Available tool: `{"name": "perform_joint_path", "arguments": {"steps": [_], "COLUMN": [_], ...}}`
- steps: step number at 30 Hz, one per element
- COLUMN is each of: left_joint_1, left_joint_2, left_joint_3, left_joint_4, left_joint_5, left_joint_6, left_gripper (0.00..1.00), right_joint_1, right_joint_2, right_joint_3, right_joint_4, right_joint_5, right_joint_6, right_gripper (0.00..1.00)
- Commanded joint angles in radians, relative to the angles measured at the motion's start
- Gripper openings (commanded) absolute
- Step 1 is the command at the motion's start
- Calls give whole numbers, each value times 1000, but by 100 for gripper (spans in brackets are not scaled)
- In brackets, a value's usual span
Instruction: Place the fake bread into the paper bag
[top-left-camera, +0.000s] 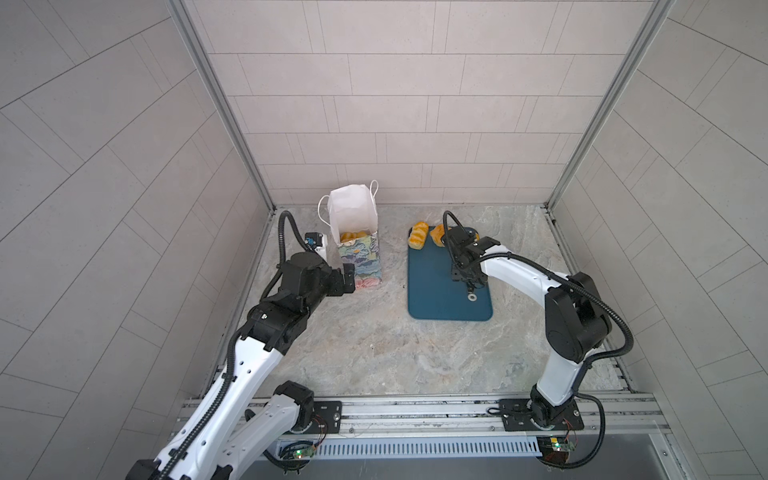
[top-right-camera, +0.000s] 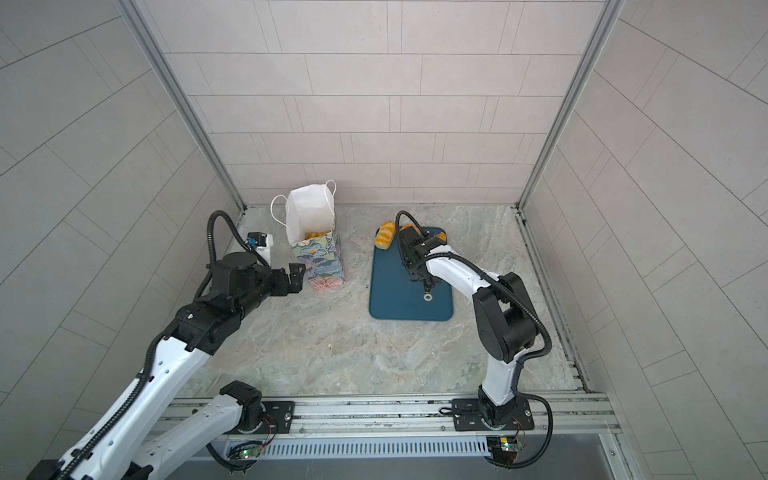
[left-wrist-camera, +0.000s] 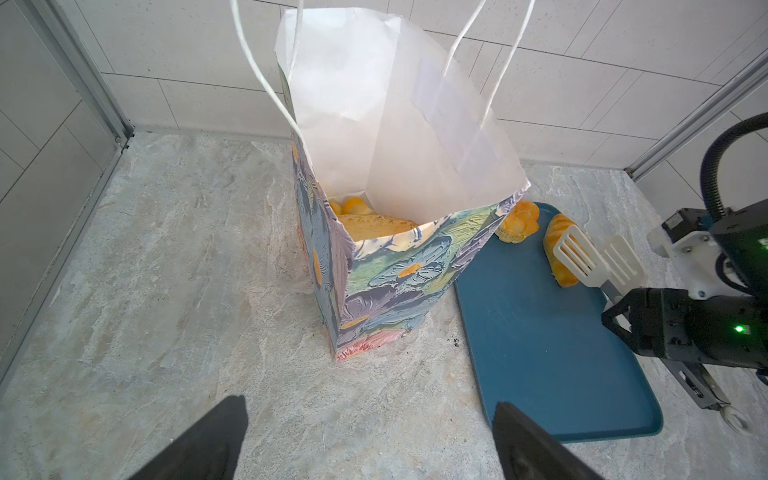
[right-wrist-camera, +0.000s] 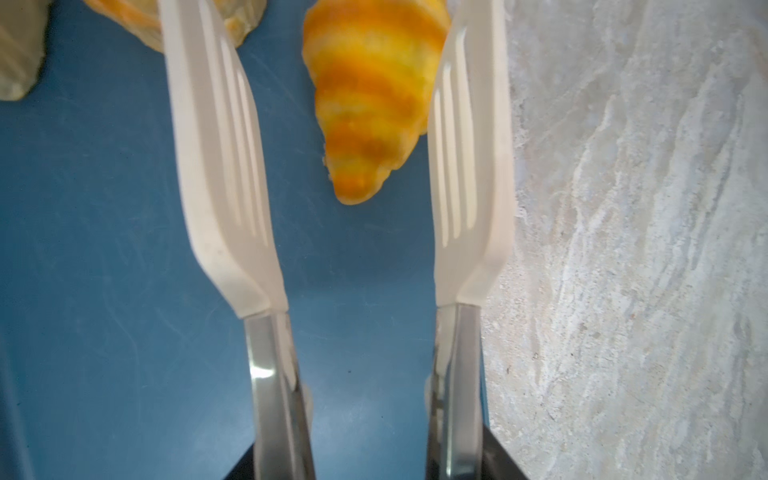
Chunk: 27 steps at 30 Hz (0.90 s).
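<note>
Tongs (right-wrist-camera: 220, 166), clamped in R gripper (left-wrist-camera: 619, 311), have white slotted blades apart, straddling a striped croissant (right-wrist-camera: 374, 95) near the far-right corner of the teal tray (top-left-camera: 436, 299). One blade runs tight beside it along the tray's right edge, contact unclear; the other has a gap. Two more pastries (top-left-camera: 417, 237) sit at the far-left corner, one overhanging the edge. Near half of tray open. Paper bag (top-left-camera: 365, 262) stands on tabletop (top-left-camera: 374, 353) left of tray w/ bread (left-wrist-camera: 374, 224) inside. L gripper (left-wrist-camera: 368, 415) is spread wide just beside the bag.
</note>
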Motion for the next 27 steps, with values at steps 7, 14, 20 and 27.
{"name": "perform_joint_path", "arguments": {"steps": [7,14,20,27], "left_joint_1": [-3,-3,-3,-3], "left_joint_2": [-46,-48,-48,-43], "left_joint_3": [-23,-30,-31,-30], "left_joint_4": [40,49,49,49], "left_joint_5": [15,24,20,18], "left_joint_6": [16,21,24,20], "left_gripper": [100,100,100,100], "right_joint_1": [33,33,16,-14], "right_joint_2": [46,86,133,179], "right_joint_3": [40,46,64,78], "right_joint_4": [-39,-39,-31,-22], "right_joint_5": [101,78,38,11], "right_joint_6": [119,112,80,41], "right_gripper": [57,57,57,56]}}
